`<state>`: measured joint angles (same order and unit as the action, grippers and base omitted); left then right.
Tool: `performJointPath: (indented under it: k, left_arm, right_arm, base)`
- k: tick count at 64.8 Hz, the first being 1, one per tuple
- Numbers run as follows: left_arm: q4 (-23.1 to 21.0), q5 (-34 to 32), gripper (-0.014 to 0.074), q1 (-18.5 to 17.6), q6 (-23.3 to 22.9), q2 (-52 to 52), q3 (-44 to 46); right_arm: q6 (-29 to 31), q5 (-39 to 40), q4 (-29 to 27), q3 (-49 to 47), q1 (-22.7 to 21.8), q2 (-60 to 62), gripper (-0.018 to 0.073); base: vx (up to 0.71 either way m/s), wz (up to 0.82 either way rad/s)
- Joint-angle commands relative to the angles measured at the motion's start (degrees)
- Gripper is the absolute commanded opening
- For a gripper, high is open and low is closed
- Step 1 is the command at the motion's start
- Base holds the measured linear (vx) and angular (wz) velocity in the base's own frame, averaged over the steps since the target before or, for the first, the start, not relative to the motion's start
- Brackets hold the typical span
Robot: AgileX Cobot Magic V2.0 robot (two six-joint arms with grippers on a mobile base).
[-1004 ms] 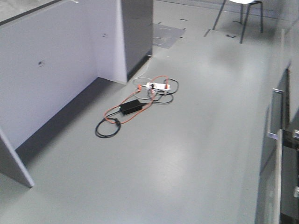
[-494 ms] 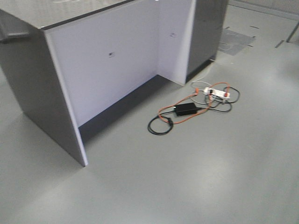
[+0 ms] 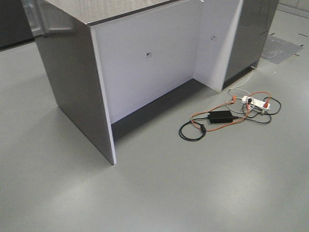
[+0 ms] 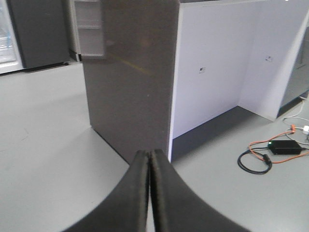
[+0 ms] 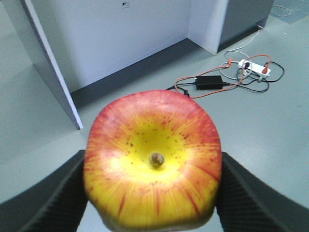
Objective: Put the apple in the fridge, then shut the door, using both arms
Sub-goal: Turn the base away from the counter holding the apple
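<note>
Currently carry step: glossy red-and-yellow apple [image 5: 153, 159] clamped in right gripper [image 5: 150, 193]; left gripper [image 4: 149, 193] pinched together, empty. Dark grey speckled-top counter [image 3: 72, 72] ahead; next, probably swing toward white-lined dark fridge [image 4: 6, 38], far left

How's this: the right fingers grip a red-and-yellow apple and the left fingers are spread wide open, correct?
Not quite: the left wrist view shows the left fingers pressed shut, empty. The right fingers do grip the red-and-yellow apple.

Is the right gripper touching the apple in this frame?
Touching. The right wrist view shows the apple wedged between the two dark fingers of the right gripper, its sides pressed flush against both with no gap.
</note>
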<state>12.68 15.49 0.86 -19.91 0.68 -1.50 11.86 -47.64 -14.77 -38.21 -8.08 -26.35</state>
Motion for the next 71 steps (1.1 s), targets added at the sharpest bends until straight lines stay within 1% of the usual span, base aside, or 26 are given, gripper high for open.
performJointPath:
  k: [1,21,52,71]
  left_arm:
    - [-0.2,-4.5,-0.0006,-0.4,-0.4,0.8,-1.2]
    - [-0.2,-4.5,-0.0006,-0.4,-0.4,0.8,-1.2]
    - [-0.2,-4.5,-0.0006,-0.4,-0.4,0.8,-1.2]
    - [-0.2,-4.5,-0.0006,-0.4,-0.4,0.8,-1.2]
  right_arm:
    - [0.2,4.2,-0.8,-1.6,-0.2,-0.3,0.0125]
    - [0.2,4.2,-0.8,-1.6,-0.2,-0.3,0.0125]
    - [0.2,4.2,-0.8,-1.6,-0.2,-0.3,0.0125]
    - [0.2,4.2,-0.8,-1.6,-0.2,-0.3,0.0125]
  base:
    - [-0.04,0.22]
    - [-0.04,0.3]
    - [-0.05,0.41]
    - [-0.03,0.28]
